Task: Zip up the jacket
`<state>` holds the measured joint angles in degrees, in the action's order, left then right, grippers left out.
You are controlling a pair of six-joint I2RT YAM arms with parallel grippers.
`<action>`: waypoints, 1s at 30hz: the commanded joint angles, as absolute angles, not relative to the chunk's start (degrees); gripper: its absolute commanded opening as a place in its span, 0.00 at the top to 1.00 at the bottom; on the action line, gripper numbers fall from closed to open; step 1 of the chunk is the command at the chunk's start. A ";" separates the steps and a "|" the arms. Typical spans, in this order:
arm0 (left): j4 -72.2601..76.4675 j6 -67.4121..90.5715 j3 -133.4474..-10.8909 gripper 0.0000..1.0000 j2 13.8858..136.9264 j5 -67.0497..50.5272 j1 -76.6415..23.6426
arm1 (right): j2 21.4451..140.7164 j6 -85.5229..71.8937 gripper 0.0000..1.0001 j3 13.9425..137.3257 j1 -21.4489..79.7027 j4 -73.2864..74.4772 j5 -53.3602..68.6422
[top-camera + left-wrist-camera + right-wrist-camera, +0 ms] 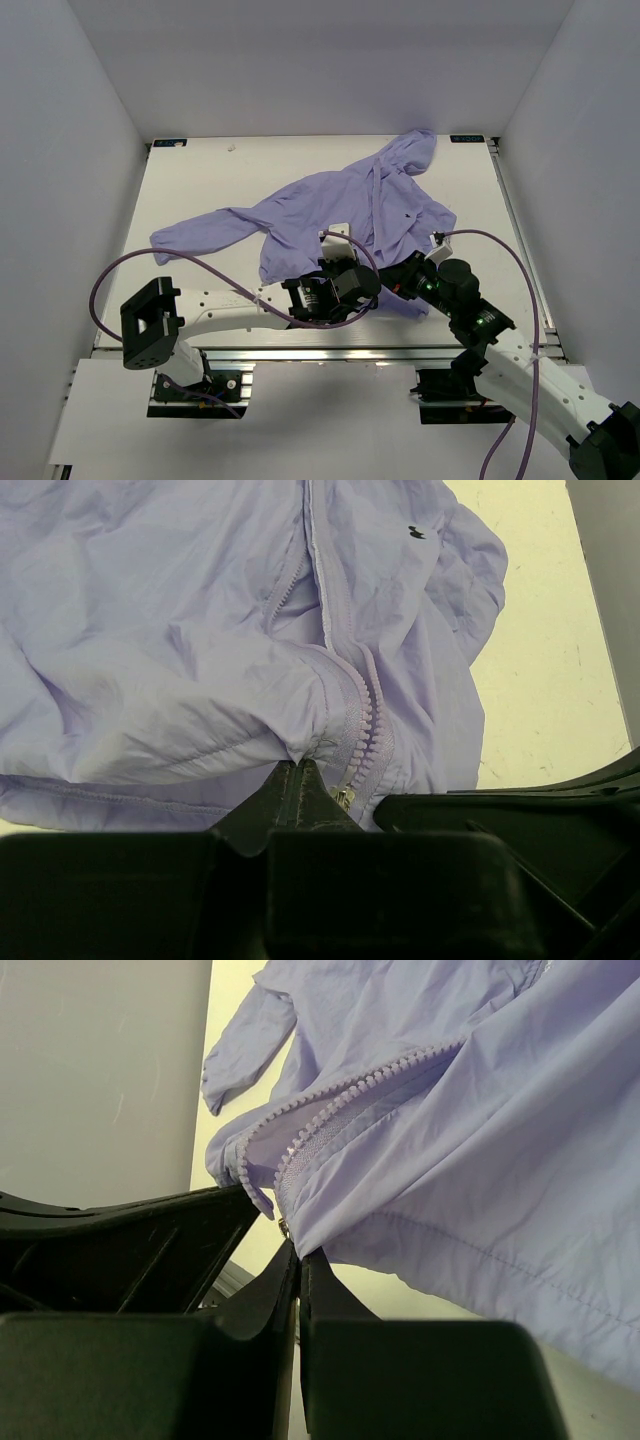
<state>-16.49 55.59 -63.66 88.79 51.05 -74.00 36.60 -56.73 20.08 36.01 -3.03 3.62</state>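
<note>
Jacket (330,205) hem pinched in left fingers (272,810) and right fingers (268,1292), beside zipper (360,730).

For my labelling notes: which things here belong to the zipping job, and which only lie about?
For the job: thin lavender fabric hooded jacket; its lavender toothed front zipper.
Lying about: purple round cable; small black corner marker.

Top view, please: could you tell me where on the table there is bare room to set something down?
Widest bare patch: the far-left corner of the table, between its far edge and the sleeve of the jacket. A narrower strip lies between the hood and the right edge. The near middle is crowded: the left arm and right arm meet at the jacket there.
</note>
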 commanded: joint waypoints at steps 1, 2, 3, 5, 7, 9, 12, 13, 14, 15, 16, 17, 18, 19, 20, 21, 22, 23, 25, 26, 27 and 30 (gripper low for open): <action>-17.05 56.25 -65.83 1.00 88.15 52.73 -74.18 | 35.95 -55.99 1.00 20.04 36.04 -4.83 3.95; -17.05 56.25 -65.83 1.00 88.24 52.65 -74.27 | 35.77 -55.81 1.00 19.87 36.04 -5.27 4.04; -17.14 56.25 -65.83 1.00 88.24 52.65 -74.27 | 35.68 -55.98 1.00 19.78 36.04 -5.36 3.69; -17.23 56.25 -65.83 1.00 88.33 52.38 -74.27 | 35.42 -56.25 1.00 19.60 36.04 -5.71 3.60; -17.14 56.43 -65.92 1.00 88.33 52.12 -74.27 | 35.25 -56.16 1.00 19.34 36.04 -6.76 3.86; -17.14 56.43 -65.92 1.00 88.50 51.86 -74.27 | 35.33 -56.34 1.00 19.16 36.04 -7.12 4.22; -17.58 56.34 -66.44 1.00 88.94 51.59 -74.27 | 35.25 -56.25 1.00 18.81 36.04 -8.17 4.74; -17.67 56.51 -66.53 1.00 89.03 51.42 -74.27 | 35.16 -56.16 1.00 18.72 36.04 -8.52 4.83; -17.67 56.51 -66.62 1.00 89.03 51.42 -74.27 | 35.07 -56.16 1.00 18.72 36.04 -8.87 4.92; -17.67 56.51 -66.62 1.00 89.03 51.33 -74.27 | 35.07 -56.16 1.00 18.55 36.04 -8.88 4.75; -17.58 56.51 -66.53 1.00 89.03 51.24 -74.27 | 35.16 -56.08 1.00 18.54 36.04 -8.88 4.57; -17.58 56.43 -66.62 1.00 89.03 51.24 -74.27 | 35.07 -56.16 1.00 18.54 36.04 -8.88 4.57; -17.67 56.51 -66.62 1.00 88.95 51.24 -74.27 | 35.07 -56.16 1.00 18.46 36.04 -8.88 4.48; -17.67 56.51 -66.53 1.00 88.86 51.15 -74.27 | 35.07 -56.08 1.00 18.37 36.04 -9.22 4.57; -17.67 56.60 -66.62 1.00 88.94 51.15 -74.18 | 35.07 -56.07 1.00 18.20 36.04 -9.58 4.74; -17.75 56.69 -66.62 1.00 88.95 51.07 -74.27 | 35.07 -56.07 1.00 18.28 36.04 -9.67 5.01; -17.93 56.69 -66.62 1.00 89.03 51.06 -74.18 | 35.07 -56.07 1.00 18.19 36.04 -9.58 5.01; -18.02 56.78 -66.62 1.00 89.03 51.06 -74.27 | 34.98 -56.16 1.00 18.19 36.04 -9.49 5.01; -18.19 57.04 -66.71 1.00 88.95 51.24 -74.27 | 34.72 -56.16 1.00 18.02 36.04 -9.32 4.83; -18.28 57.04 -66.80 1.00 89.03 51.41 -74.18 | 34.46 -56.16 1.00 18.02 36.04 -9.32 4.75; -18.63 57.30 -66.80 1.00 89.03 51.59 -74.27 | 34.37 -55.99 1.00 18.10 36.04 -8.88 4.57; -19.24 57.57 -66.80 1.00 88.86 52.38 -74.18 | 33.66 -55.64 1.00 18.28 36.04 -7.39 3.96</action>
